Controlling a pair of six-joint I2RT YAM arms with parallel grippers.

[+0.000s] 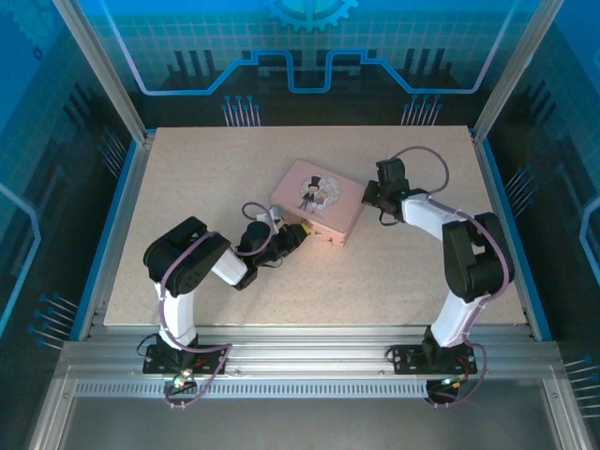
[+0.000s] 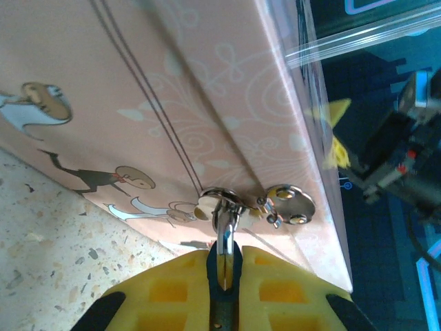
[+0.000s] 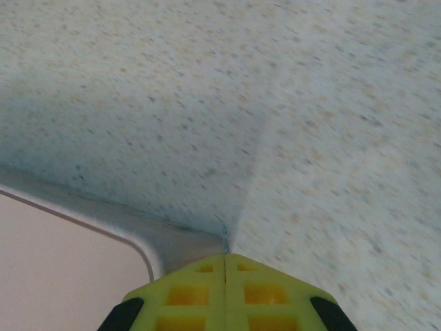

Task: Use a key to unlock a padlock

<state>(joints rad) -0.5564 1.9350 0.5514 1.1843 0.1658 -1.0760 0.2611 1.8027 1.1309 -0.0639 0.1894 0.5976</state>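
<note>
Left gripper, reaching low, pinches the padlock at the tin; right gripper nips the key.

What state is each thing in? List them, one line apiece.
left gripper: shut on the padlock.
right gripper: shut on the key.
pink tin: lid shut, hasp fastened.
padlock: shackle through the hasp, no key in it.
key: tip poking out of the right gripper, away from the padlock.
</note>
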